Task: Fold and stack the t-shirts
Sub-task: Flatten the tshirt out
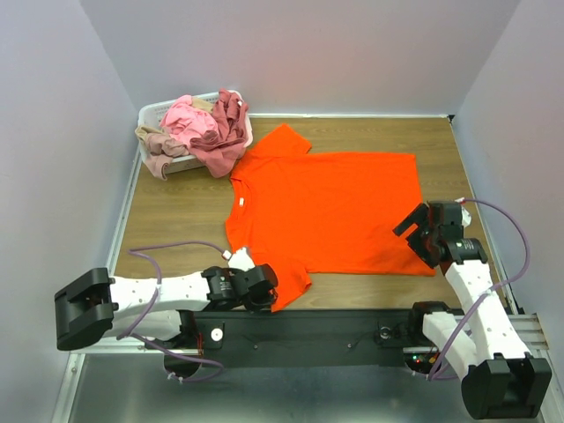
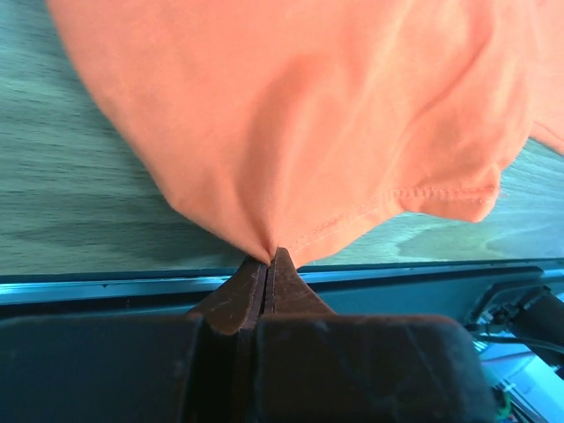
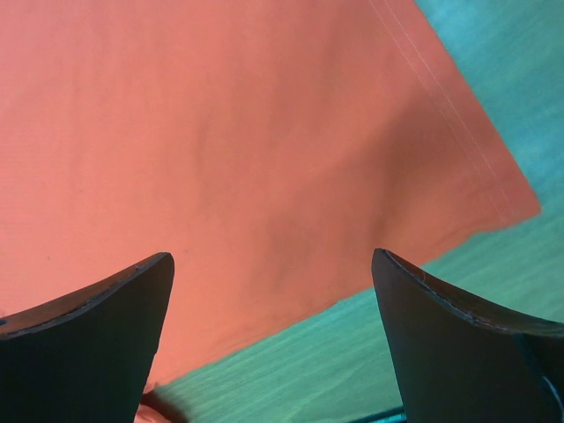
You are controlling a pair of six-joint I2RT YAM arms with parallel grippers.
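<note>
The orange t-shirt (image 1: pixel 330 207) lies spread flat on the wooden table, collar to the left, hem to the right. My left gripper (image 1: pixel 267 291) is shut on the shirt's near sleeve (image 2: pixel 352 132) at the front edge; the cloth bunches into the fingertips (image 2: pixel 286 269). My right gripper (image 1: pixel 421 231) is open and empty, hovering over the shirt's near hem corner (image 3: pixel 493 189). The pink (image 1: pixel 187 119), maroon (image 1: pixel 231 132) and beige (image 1: pixel 159 145) shirts lie crumpled in and over the white basket (image 1: pixel 154 111) at the back left.
The basket stands in the table's back left corner with shirts spilling over its front rim. Grey walls close the table on the left, back and right. The black rail (image 1: pixel 335 330) with the arm bases runs along the near edge.
</note>
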